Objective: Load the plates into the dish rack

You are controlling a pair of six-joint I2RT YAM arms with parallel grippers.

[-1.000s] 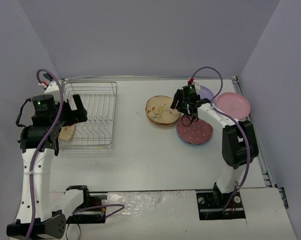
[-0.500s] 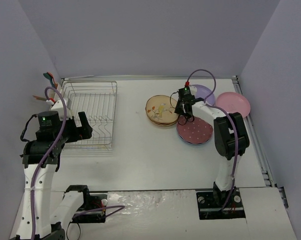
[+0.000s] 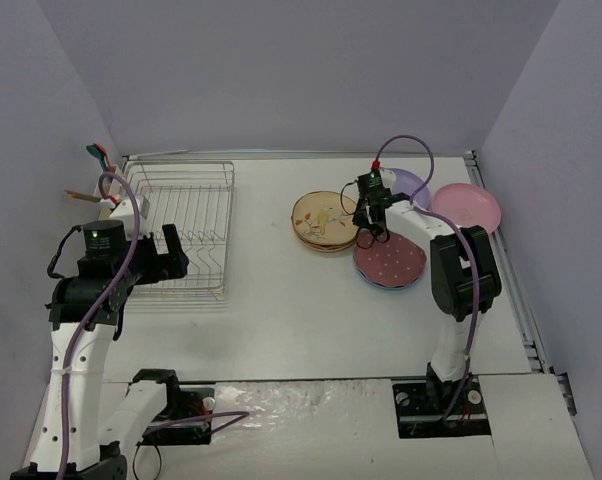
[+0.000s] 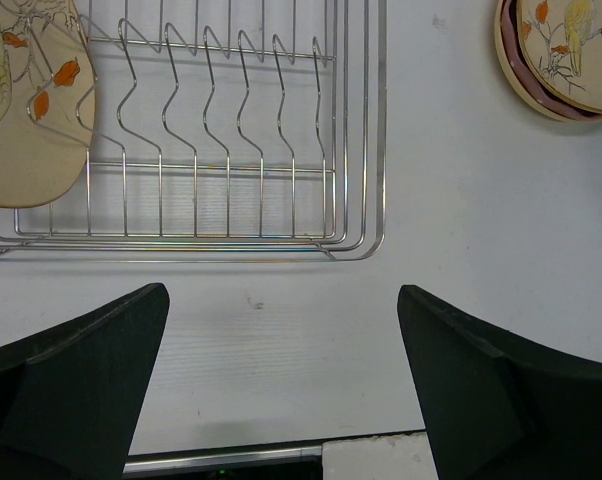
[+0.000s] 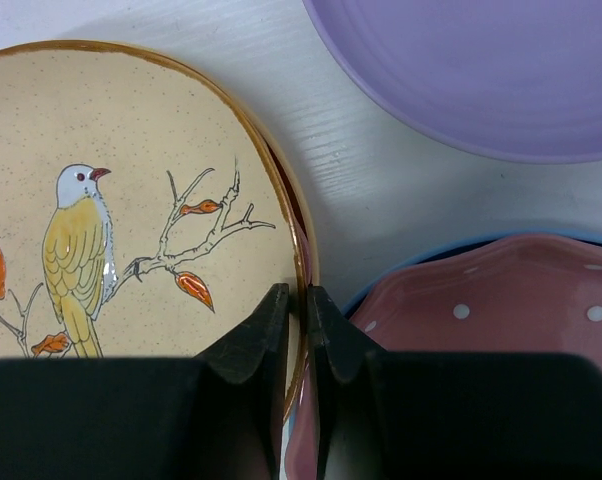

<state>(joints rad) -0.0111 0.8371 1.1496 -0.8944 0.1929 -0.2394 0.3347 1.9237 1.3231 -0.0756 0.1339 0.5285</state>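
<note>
The silver wire dish rack (image 3: 186, 225) stands at the left. In the left wrist view the dish rack (image 4: 231, 150) holds one tan bird-print plate (image 4: 26, 110) at its left end. My left gripper (image 3: 167, 256) (image 4: 281, 350) is open and empty, over the table at the rack's near edge. A stack of tan plates (image 3: 323, 221) lies mid-table. My right gripper (image 3: 368, 216) (image 5: 299, 300) is shut on the right rim of the top tan plate (image 5: 111, 200). Beside it a dark pink speckled plate (image 3: 391, 262) (image 5: 491, 330) lies on a blue one.
A lilac plate (image 3: 413, 184) (image 5: 481, 70) and a light pink plate (image 3: 466, 207) lie at the back right. Utensils (image 3: 98, 154) stick up at the rack's left side. The tan stack (image 4: 566, 50) shows at the top right of the left wrist view.
My left gripper has drawn back from the rack toward the near edge, leaving the tan plate in it. My right gripper has settled and closed on the tan stack's rim.
</note>
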